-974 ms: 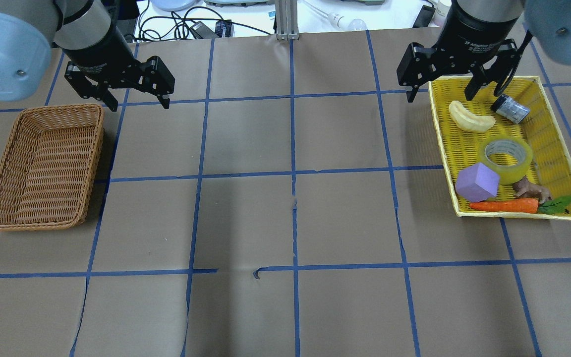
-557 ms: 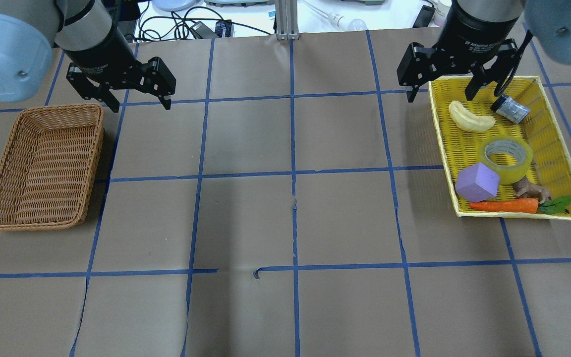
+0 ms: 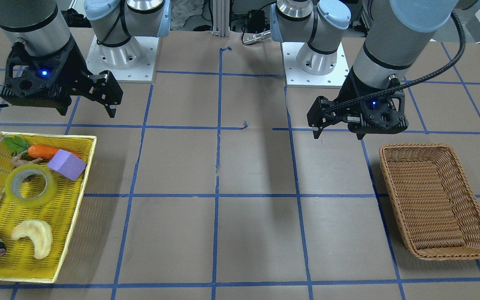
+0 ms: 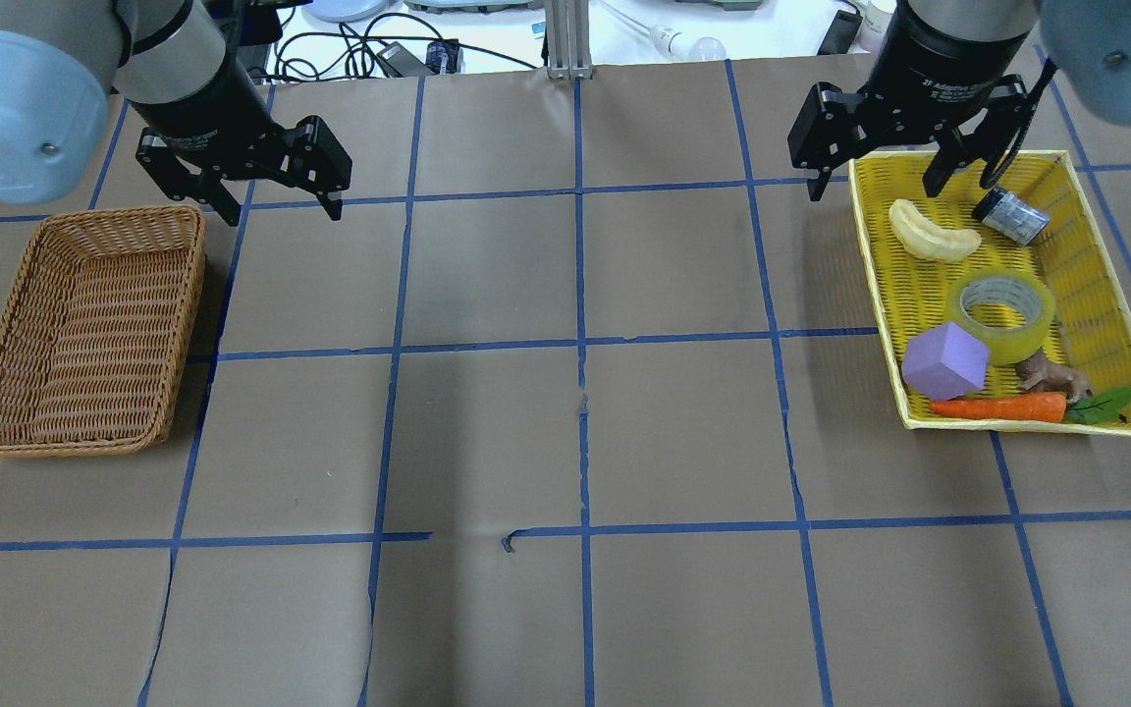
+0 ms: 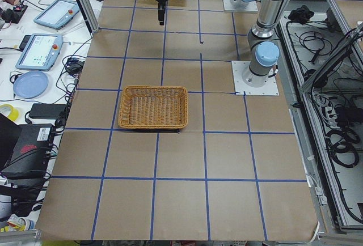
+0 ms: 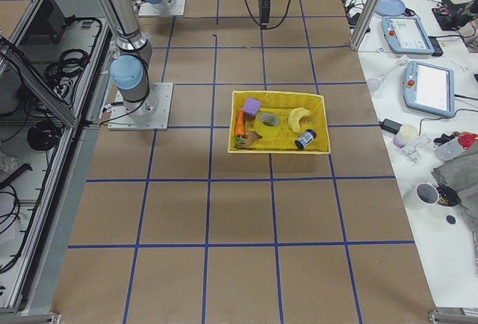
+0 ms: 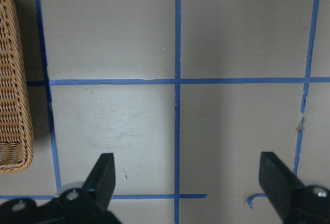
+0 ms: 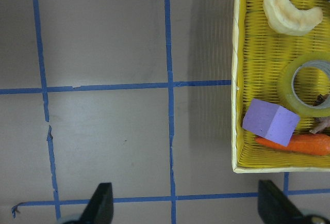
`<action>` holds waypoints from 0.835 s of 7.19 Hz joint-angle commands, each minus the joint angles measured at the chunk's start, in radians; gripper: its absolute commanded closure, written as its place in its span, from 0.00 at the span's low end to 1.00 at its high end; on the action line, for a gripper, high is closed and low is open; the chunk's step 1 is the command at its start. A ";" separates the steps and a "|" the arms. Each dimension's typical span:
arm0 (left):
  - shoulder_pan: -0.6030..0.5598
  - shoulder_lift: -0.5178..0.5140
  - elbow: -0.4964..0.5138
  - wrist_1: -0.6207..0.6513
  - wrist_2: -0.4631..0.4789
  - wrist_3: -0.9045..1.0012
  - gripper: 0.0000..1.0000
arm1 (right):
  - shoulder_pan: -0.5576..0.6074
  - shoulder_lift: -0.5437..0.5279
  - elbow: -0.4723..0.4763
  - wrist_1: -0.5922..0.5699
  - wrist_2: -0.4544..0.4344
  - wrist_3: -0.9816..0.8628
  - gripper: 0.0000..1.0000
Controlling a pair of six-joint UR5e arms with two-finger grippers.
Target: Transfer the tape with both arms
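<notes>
Two empty hands here: left pincer (image 4: 281,201) and right pincer (image 4: 875,182) both spread wide. Your tape (image 4: 1005,344) lies flat in the yellow tray (image 4: 875,285), overhead frame's right, core up so you can pinch its wall.

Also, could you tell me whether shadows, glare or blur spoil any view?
Overhead exterior: sharp, but the white bench beyond the table is washed out. Exterior front-facing: soft, broad shadows on the paper; the tape reads clearly. Right wrist-mounted: a dim shadow band beside the yellow tray; the fingertips of the right pincer are slightly soft. Left wrist-mounted: mild sheen on the paper.
</notes>
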 commanded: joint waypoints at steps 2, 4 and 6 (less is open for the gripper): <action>-0.006 0.000 0.000 -0.001 0.007 -0.002 0.00 | 0.000 0.001 0.000 0.000 0.003 -0.001 0.00; -0.015 0.000 0.000 -0.007 0.013 -0.002 0.00 | 0.000 0.002 0.000 -0.002 0.005 -0.009 0.00; -0.025 0.000 -0.003 -0.010 0.013 -0.008 0.00 | -0.002 0.002 0.000 -0.002 0.005 -0.010 0.00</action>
